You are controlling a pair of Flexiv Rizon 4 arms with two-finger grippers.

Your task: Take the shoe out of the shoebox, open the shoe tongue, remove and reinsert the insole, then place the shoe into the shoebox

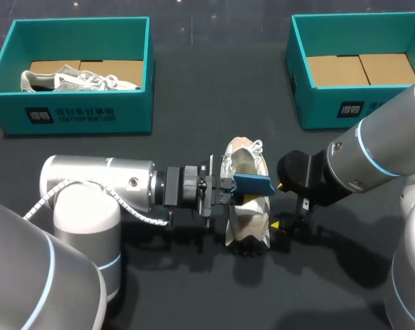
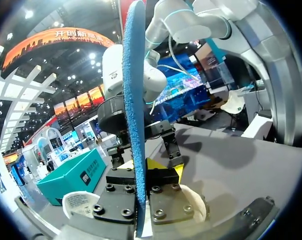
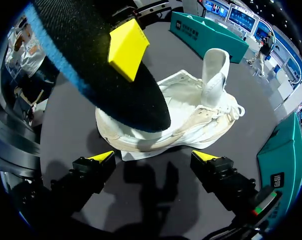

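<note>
Your shoe [image 1: 247, 206] sits on the table between both arms, tongue pulled up, so the opening looks ready. The left gripper [image 1: 228, 191] pinches the blue insole [image 1: 252, 183] edge-up just above it, probably for reinsertion. The right gripper [image 3: 155, 159] hovers beside the shoe with fingers apart, holding nothing. The right shoebox [image 1: 331, 106] lies behind that arm, and the left shoebox [image 1: 76, 113] holds another shoe [image 1: 76, 80].

trade-show hall, arched banner [image 2: 55, 42], booth screens [image 2: 183, 92]

Silver-grey arms [image 1: 97, 180], blue joint rings [image 1: 367, 152], white coiled cable [image 1: 135, 214], black yellow-tipped right gripper [image 3: 155, 159].
</note>
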